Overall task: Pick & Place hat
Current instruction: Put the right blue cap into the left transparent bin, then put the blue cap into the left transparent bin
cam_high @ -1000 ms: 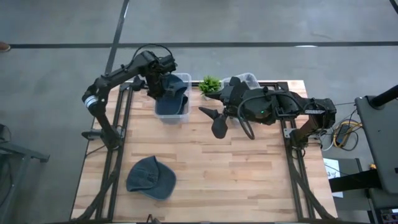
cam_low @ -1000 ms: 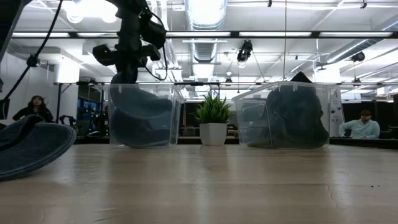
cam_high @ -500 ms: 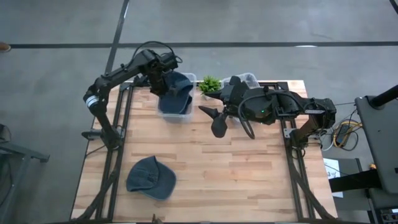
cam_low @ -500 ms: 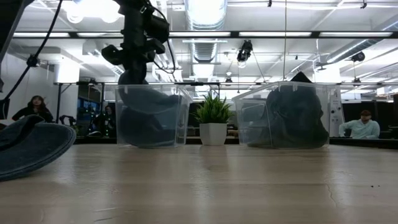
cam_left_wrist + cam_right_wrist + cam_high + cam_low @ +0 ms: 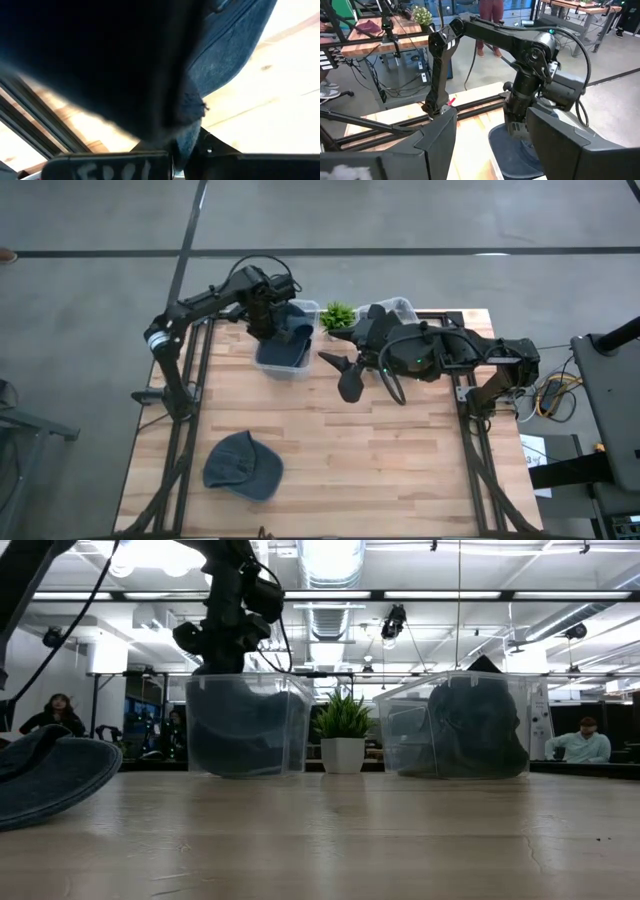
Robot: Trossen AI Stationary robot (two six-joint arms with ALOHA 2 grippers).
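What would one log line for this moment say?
left gripper: shut on hat, over left bin | right gripper: open, idle | spare cap: on table

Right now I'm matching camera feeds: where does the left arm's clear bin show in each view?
High view: clear bin at the table's far edge, left of the plant.
Low view: bin left of centre, beside the plant.
Left wrist view: cannot tell.
Right wrist view: not clearly visible.
Shared landmark: the plant.

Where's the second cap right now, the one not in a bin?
In the high view the loose blue cap lies on the table's near left part, apart from the clear bin at the far edge.
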